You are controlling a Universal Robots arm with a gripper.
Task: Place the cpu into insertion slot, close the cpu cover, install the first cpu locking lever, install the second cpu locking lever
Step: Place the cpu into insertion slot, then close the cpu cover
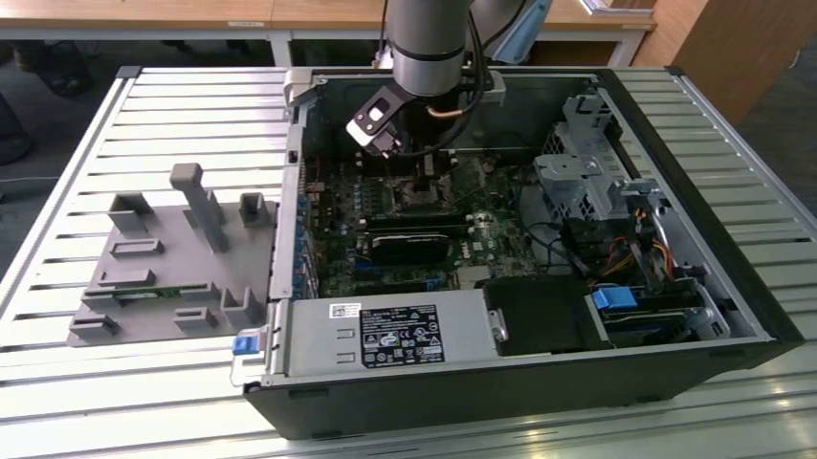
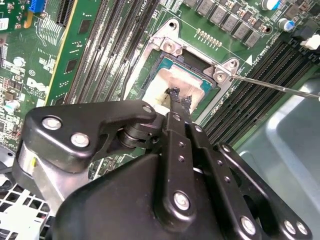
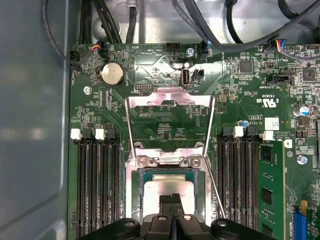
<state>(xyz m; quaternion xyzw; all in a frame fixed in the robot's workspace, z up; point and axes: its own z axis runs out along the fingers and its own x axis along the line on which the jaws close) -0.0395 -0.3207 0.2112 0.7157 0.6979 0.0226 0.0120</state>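
The cpu [image 3: 156, 192] lies flat in the insertion slot [image 3: 131, 195] on the green motherboard, its dull silver top facing up; in the second wrist view the cpu [image 2: 167, 80] sits inside the slot's metal rim [image 2: 170, 47]. The cpu cover [image 3: 170, 95] is swung open and lies back on the board beyond the slot. My gripper [image 3: 171, 200] is shut, its black fingertips together right over the cpu's top, as the second wrist view also shows at the gripper [image 2: 180, 96]. Whether the tips touch the chip I cannot tell. A thin wire locking lever [image 3: 216, 192] stands raised beside the slot.
The arm [image 1: 434, 48] reaches down into an open computer case [image 1: 511, 382] on a slatted table. Long black memory slots [image 3: 97, 185] flank the socket on both sides. Cables [image 3: 225, 20] run along the case wall. A grey fixture [image 1: 166, 268] sits at the exterior view's left.
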